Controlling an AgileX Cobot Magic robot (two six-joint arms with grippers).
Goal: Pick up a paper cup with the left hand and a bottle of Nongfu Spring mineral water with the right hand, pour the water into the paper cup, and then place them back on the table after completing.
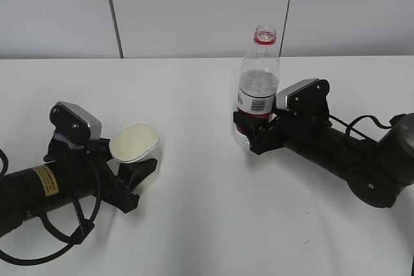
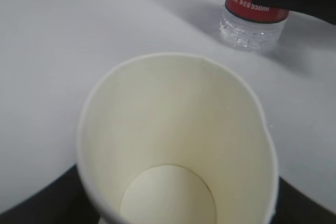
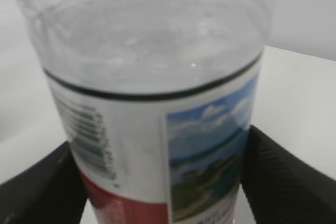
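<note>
Only the left wrist view shows the cup [image 2: 178,145] is empty inside. The right wrist view shows the water [image 3: 149,40] level just above the label. The left hand [image 1: 132,166] pinches the cup at 9 o'clock on the table [image 1: 207,224]. The right hand [image 1: 255,127] clamps the uncapped, upright bottle [image 1: 259,75] at 2 o'clock. Its base is partly hidden in the exterior view.

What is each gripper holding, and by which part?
The left gripper holds the paper cup by its lower body. The right gripper holds the water bottle around its labelled lower half.
</note>
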